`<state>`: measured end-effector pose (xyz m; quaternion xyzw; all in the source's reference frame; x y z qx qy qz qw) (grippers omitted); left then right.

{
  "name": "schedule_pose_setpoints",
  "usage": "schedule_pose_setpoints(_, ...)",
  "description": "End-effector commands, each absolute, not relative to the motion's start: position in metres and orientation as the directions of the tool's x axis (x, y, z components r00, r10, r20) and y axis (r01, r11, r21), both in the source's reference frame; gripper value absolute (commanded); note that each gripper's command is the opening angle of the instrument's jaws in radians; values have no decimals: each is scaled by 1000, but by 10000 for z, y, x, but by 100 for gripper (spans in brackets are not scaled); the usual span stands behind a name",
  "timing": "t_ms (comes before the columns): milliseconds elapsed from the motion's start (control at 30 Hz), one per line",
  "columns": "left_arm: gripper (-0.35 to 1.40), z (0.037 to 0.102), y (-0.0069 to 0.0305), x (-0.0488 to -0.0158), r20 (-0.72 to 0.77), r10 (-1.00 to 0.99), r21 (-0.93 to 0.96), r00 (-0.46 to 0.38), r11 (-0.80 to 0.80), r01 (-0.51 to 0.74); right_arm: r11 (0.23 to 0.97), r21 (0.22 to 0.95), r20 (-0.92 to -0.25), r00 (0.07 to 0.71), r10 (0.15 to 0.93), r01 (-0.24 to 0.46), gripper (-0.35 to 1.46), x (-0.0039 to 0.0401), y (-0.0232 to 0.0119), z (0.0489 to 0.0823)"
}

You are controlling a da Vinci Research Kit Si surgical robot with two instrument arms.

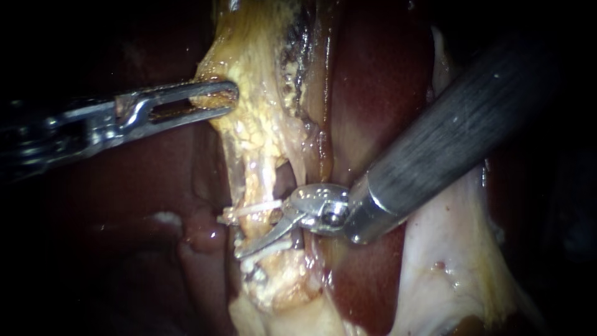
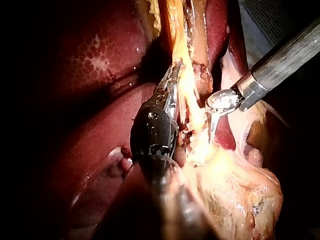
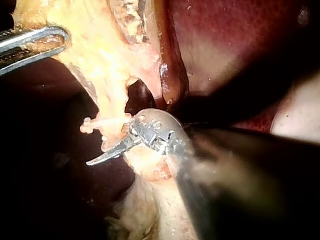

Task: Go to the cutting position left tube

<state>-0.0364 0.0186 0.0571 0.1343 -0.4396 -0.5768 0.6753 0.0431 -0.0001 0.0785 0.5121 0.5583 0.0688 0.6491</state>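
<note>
Endoscope: left instrument (image 1: 231, 96) is clamped on yellow tissue (image 1: 255, 130) at 10 o'clock. The clipped left tube (image 1: 258, 186) sits near centre at 8 o'clock, with the right instrument (image 1: 249, 246) lying across it; open or closed, can't tell. Left wrist shows that clamp too, and right wrist shows the tip against the tube beside a white clip (image 3: 102, 122).

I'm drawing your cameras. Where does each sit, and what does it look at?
Endoscope: close to the tissue, facing the clipped tube; left instrument and right instrument show.
Left wrist: on the left arm, looking along its shaft at yellow tissue it grips.
Right wrist: on the right arm, looking along its shaft at its jaws.
Wrist views share the tube.
</note>
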Motion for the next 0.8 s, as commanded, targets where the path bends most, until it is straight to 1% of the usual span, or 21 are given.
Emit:
schedule_pose_setpoints(33, -35, 572, 186, -364, 438, -898, 690, -52, 298, 660, 462, 744, -652, 371, 661, 482, 123, 433, -2, 787)
schedule_pose_setpoints(133, -35, 573, 185, -365, 438, -897, 689, -53, 298, 661, 451, 754, -638, 369, 676, 478, 123, 439, -3, 789)
schedule_pose_setpoints(267, -35, 573, 185, -368, 439, -897, 688, -53, 297, 662, 405, 793, -586, 389, 711, 455, 123, 448, -1, 792)
schedule_pose_setpoints(467, -35, 573, 185, -368, 440, -896, 689, -56, 297, 661, 368, 824, -542, 407, 736, 431, 121, 452, 1, 793)
schedule_pose_setpoints(800, -35, 573, 185, -369, 440, -896, 689, -56, 297, 661, 357, 833, -527, 412, 743, 421, 120, 451, 1, 797)
